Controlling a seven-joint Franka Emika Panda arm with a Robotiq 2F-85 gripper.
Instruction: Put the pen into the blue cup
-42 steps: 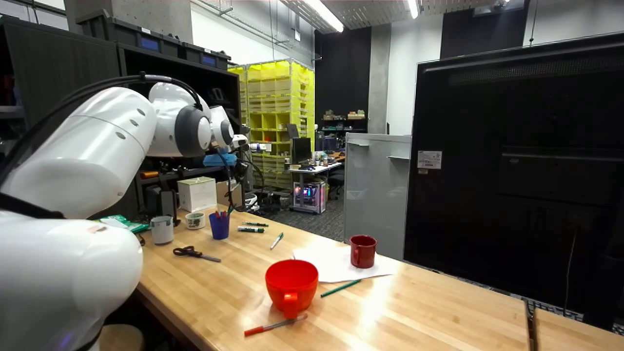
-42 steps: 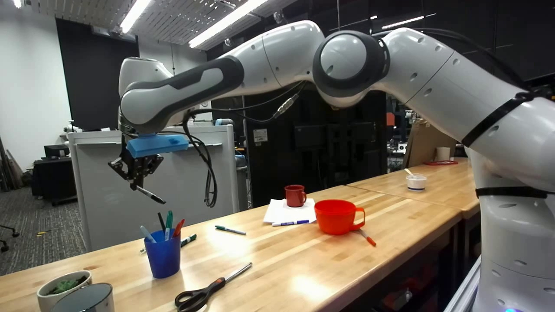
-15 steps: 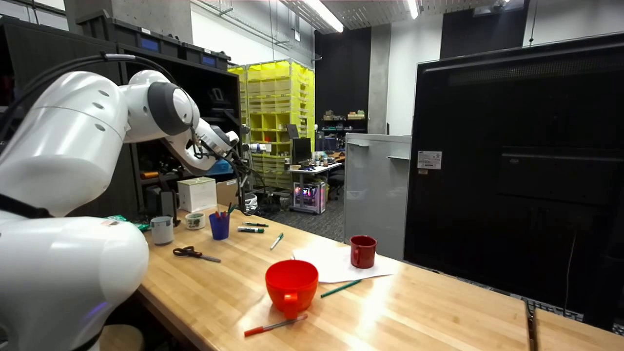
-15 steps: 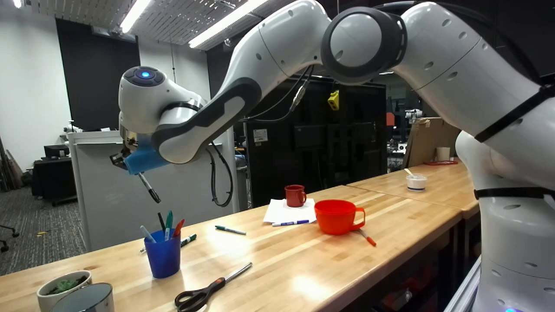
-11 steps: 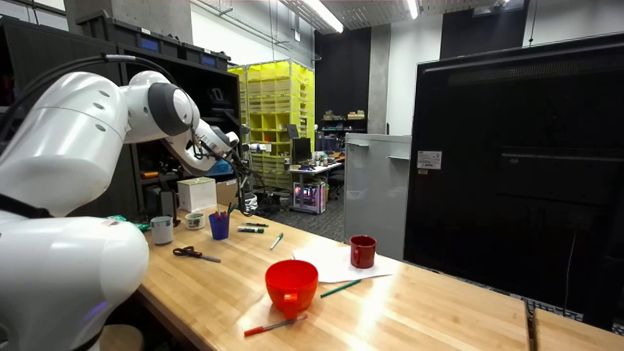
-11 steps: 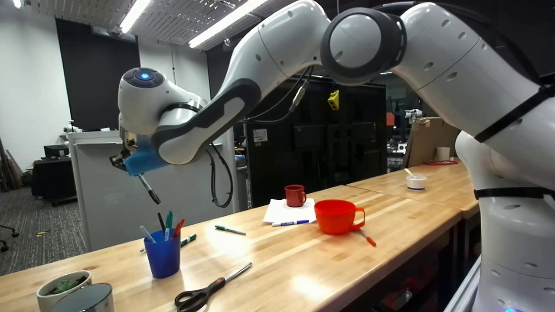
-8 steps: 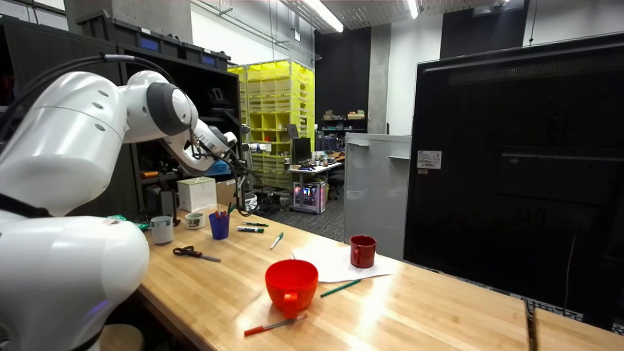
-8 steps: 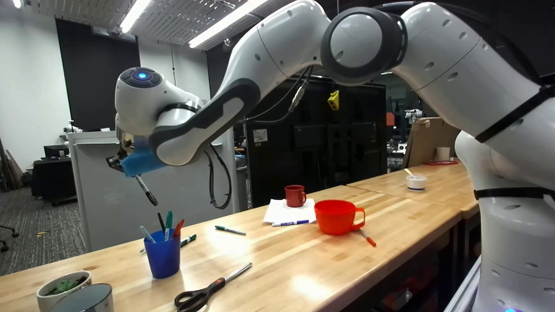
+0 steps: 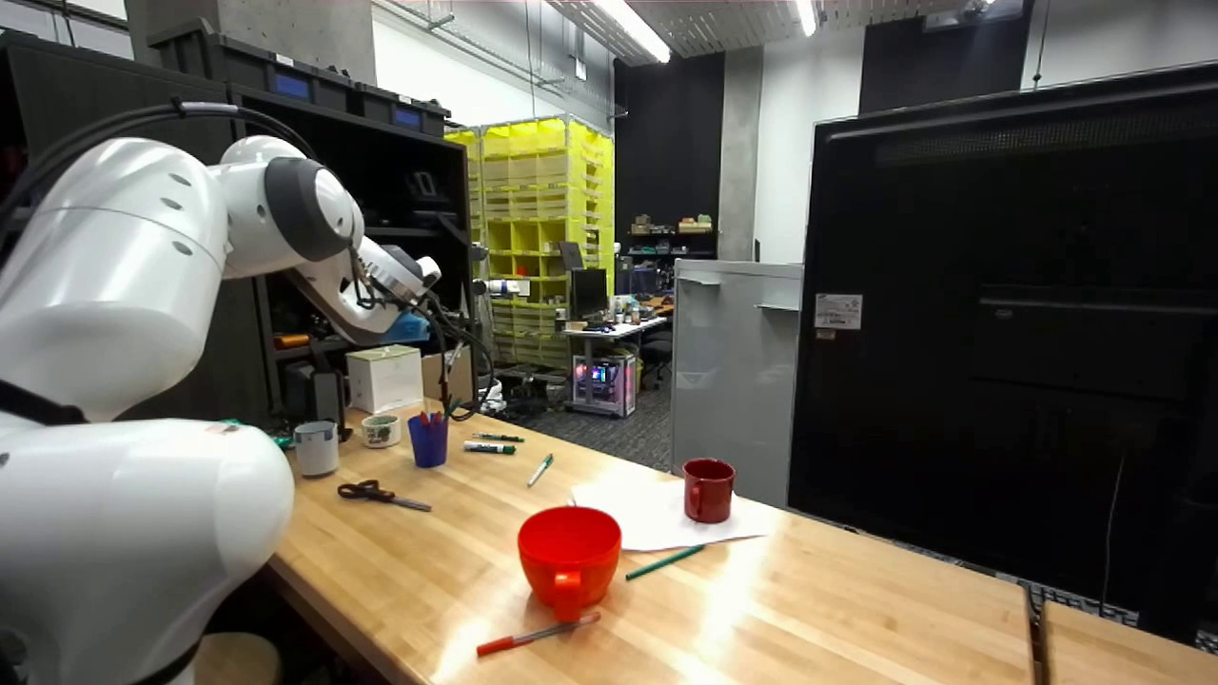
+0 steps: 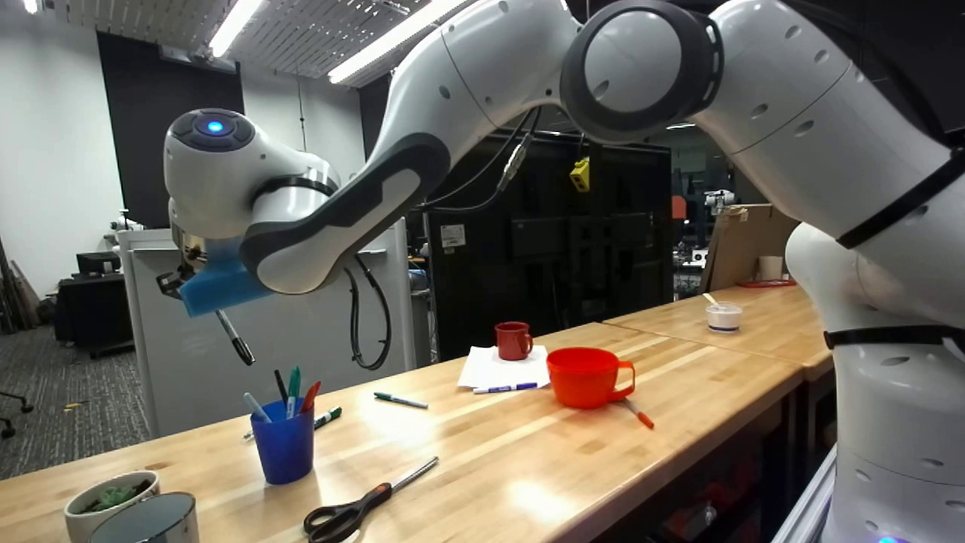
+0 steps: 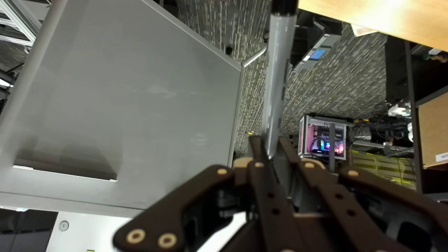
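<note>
So, higher than the long wooden bench (image 10: 467, 467), the black tool (image 11: 270, 140) has its tips pinched together. Toward the bench's far edge stands the blue cup (image 10: 285, 452) with other pens (image 10: 292, 394) poking out. The thin, black-capped pen (image 10: 241, 349), held by the tool, slants down, higher than the cup.

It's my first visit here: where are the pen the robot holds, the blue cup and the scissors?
Pen (image 11: 277, 75): in the wrist view, grey barrel.
Blue cup (image 10: 283, 451): in an exterior view, outer wall.
Scissors (image 10: 373, 498): in an exterior view, black handles.
</note>
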